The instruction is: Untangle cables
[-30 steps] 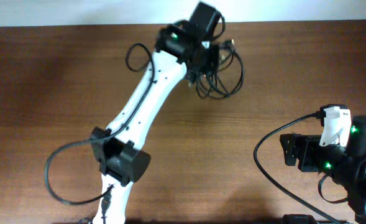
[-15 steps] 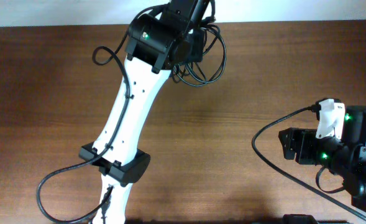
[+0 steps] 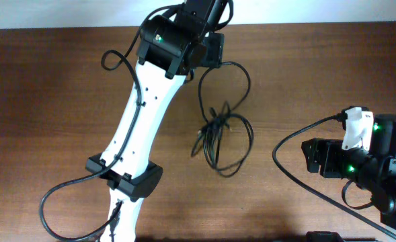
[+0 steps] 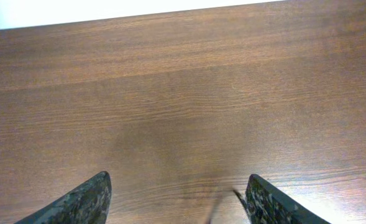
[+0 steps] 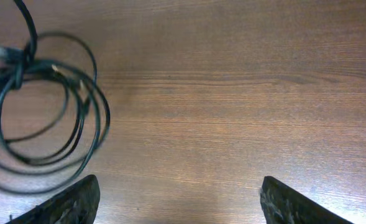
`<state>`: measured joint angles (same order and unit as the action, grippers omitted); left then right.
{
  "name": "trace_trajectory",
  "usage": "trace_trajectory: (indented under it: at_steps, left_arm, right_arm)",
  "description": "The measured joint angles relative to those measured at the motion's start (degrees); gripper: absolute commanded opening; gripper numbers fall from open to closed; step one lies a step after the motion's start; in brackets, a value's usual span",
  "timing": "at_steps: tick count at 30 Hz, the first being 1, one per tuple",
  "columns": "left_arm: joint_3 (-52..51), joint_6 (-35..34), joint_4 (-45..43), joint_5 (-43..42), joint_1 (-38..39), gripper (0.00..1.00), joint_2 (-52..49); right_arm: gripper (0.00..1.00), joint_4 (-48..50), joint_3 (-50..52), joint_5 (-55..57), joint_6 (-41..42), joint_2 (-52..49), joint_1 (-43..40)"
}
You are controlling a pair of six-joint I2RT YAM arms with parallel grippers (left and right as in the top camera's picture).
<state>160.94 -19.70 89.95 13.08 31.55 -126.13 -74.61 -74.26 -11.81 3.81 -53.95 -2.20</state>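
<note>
Nearest the robot's base, the right end effector (image 5: 178, 186) hangs with its fingers spread wide and empty. It is probably best brought in low to pin the knot while one strand is drawn clear. Above the middle of the desk (image 3: 50, 101), the cables (image 3: 219, 134) are falling as thin black loops bunched at one crossing, with a small plug end showing. Farthest, the left end effector (image 4: 179, 180) is likewise wide open and grips nothing, though one loop runs up beside it.

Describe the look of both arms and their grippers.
The left arm: long white link, black joints, green light, thick black cable alongside. The right arm: black, white cap, green lights. The left gripper and right gripper: dark speckled fingers.
</note>
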Motion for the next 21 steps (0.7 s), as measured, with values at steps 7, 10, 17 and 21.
trace_trajectory:
  at_steps: [7, 10, 17, 21]
  left_arm:
    - [-4.5, 0.22, -1.11, -0.87, 0.0, 0.72, -1.14]
    - [-5.2, 0.33, -1.36, -0.26, 0.0, 0.65, -2.78]
    - [-5.4, 0.24, -1.86, 9.73, 0.24, 0.78, -3.43]
    - [-5.44, 0.55, -2.67, 25.57, 1.64, 0.91, -4.13]
  right_arm:
    - [0.82, -0.22, 0.0, 0.0, 0.04, 0.0, 0.0]
    - [0.82, -0.22, 0.0, 0.0, -0.02, 0.0, 0.0]
    - [0.82, -0.22, 0.0, 0.0, 0.0, 0.0, 0.0]
    - [0.82, -0.17, 0.0, 0.0, 0.04, 0.0, 0.0]
